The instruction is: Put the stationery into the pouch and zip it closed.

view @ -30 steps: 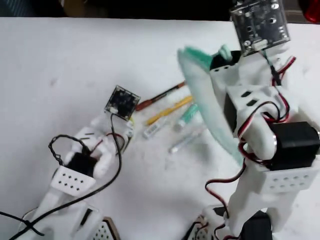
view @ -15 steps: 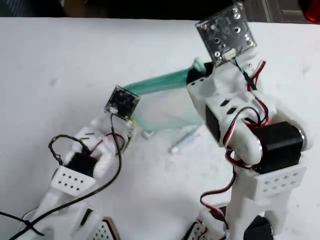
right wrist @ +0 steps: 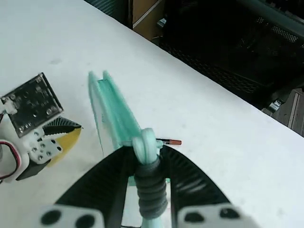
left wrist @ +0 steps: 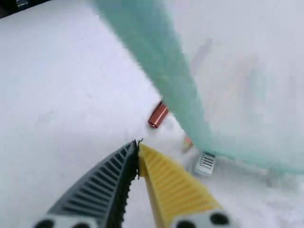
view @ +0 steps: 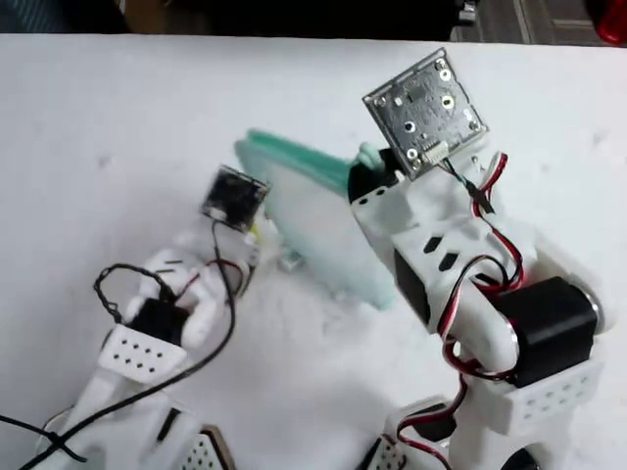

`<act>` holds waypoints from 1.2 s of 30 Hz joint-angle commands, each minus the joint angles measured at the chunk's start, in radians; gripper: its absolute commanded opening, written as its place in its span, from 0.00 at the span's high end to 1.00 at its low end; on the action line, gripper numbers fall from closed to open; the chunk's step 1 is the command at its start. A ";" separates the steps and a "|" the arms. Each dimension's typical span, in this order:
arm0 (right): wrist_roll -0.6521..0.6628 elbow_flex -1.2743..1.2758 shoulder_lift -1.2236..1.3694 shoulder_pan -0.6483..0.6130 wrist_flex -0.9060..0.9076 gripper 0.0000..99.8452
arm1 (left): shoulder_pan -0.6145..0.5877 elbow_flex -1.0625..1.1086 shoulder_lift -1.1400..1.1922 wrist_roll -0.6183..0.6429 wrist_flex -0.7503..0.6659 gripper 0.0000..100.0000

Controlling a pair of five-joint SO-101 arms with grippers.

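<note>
One barcode label [left wrist: 205, 163], unreadable, beside the pouch [left wrist: 161, 71], near the left tool [left wrist: 137, 146]

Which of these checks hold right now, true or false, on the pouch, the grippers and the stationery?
1. The right gripper is shut on the pouch. True.
2. The left gripper holds a pen. False: it is shut on nothing.
3. All the stationery is inside the pouch. False: a pen end and a labelled item lie on the table at the pouch's edge.
4. The left gripper is close to the pouch. True.
</note>
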 commanded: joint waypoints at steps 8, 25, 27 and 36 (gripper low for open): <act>-0.006 -0.005 -0.008 -0.042 0.005 0.98 | -0.076 -0.308 -0.246 0.115 0.175 0.85; -0.006 -0.006 -0.007 -0.059 -0.097 0.98 | -0.119 -0.706 -0.285 0.035 0.715 0.85; -0.006 -0.008 -0.007 -0.058 -0.116 0.98 | -0.024 -0.709 -0.285 -0.014 0.769 0.85; -0.006 -0.012 -0.012 -0.059 -0.101 0.98 | 0.243 -0.643 -0.280 -0.078 0.779 0.85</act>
